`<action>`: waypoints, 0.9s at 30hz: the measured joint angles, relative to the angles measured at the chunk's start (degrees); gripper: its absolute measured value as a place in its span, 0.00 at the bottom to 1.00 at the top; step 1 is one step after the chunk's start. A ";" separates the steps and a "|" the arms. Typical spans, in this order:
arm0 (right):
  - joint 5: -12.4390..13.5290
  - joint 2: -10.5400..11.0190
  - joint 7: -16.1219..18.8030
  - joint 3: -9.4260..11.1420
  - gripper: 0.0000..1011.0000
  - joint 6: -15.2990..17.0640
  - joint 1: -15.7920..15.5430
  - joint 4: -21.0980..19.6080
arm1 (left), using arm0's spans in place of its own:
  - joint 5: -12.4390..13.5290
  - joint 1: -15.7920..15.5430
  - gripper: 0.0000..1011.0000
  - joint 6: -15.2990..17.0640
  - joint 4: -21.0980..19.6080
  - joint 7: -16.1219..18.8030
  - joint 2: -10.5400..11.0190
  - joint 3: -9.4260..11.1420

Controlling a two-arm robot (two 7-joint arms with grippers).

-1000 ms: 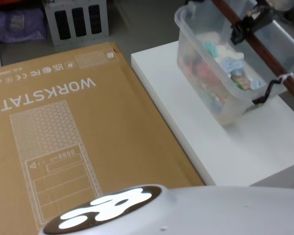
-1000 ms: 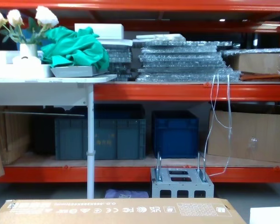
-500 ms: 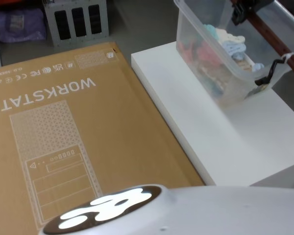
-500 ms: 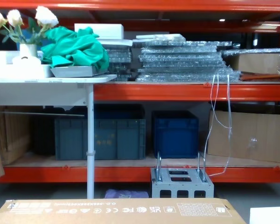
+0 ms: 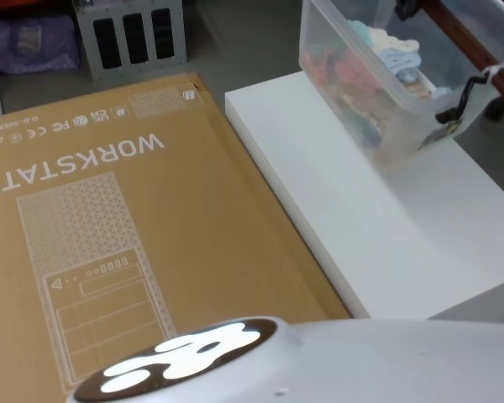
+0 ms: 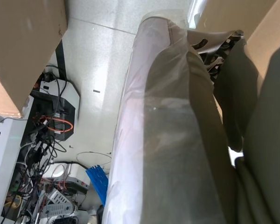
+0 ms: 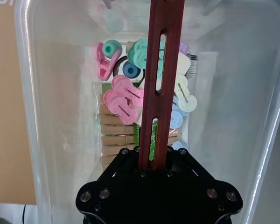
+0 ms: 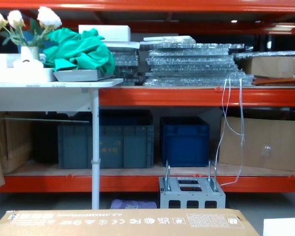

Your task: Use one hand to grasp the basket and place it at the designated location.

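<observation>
As compared with a second earlier, the basket (image 5: pixel 378 92) has been carried higher above the white table (image 5: pixel 386 243), its slotted handle (image 7: pixel 161 70) clamped in the right gripper (image 7: pixel 153 156); transport is judged under way.

Cardboard box (image 5: pixel 109 235) lying flat on the left, counter (image 5: pixel 403 252) just beside it on the right. At the counter's far right end, the basket (image 5: pixel 378 84), touching the top or not, can't tell. Its bar handle (image 7: pixel 161 70) runs lengthwise across the top, the right claw (image 7: pixel 154 156) clamped around it, clips (image 7: pixel 123 100) heaped inside beneath. Behind the box, a metal frame (image 8: pixel 191 192) on the floor, and crates (image 8: pixel 184 140) on the low shelf behind it.
</observation>
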 joint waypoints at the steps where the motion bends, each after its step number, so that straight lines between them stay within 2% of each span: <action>1: 0.00 -0.42 0.51 -0.02 0.10 -0.41 0.40 0.58 | 0.03 0.00 0.00 0.00 0.04 0.00 0.01 0.00; 3: 0.15 -2.18 2.97 -0.59 0.10 -2.33 2.07 3.21 | -0.01 0.00 0.00 0.00 0.00 0.00 0.00 0.00; 4: 0.66 -3.73 4.99 -1.14 0.10 -3.98 3.51 5.85 | 0.00 0.00 0.00 0.00 0.02 0.00 0.00 0.00; 10: 2.43 -7.29 9.11 -2.64 0.10 -7.49 6.54 12.08 | 0.00 0.00 0.00 0.00 0.02 0.00 0.00 0.00; 11: 2.60 -8.45 10.04 -3.19 0.10 -8.52 7.39 14.00 | 0.00 0.00 0.00 0.00 0.03 0.00 0.00 0.00; 17: 2.56 -11.55 11.48 -4.95 0.10 -11.27 9.43 18.42 | 0.01 0.00 0.00 0.00 0.02 0.00 0.00 0.00; 21: 2.45 -14.49 11.91 -6.61 0.10 -14.13 10.83 21.70 | 0.00 0.00 0.00 0.00 0.00 0.00 0.01 0.00; 27: 2.47 -16.84 11.81 -8.01 0.10 -16.83 11.94 23.72 | 0.00 0.00 0.00 0.00 0.00 0.00 0.00 0.00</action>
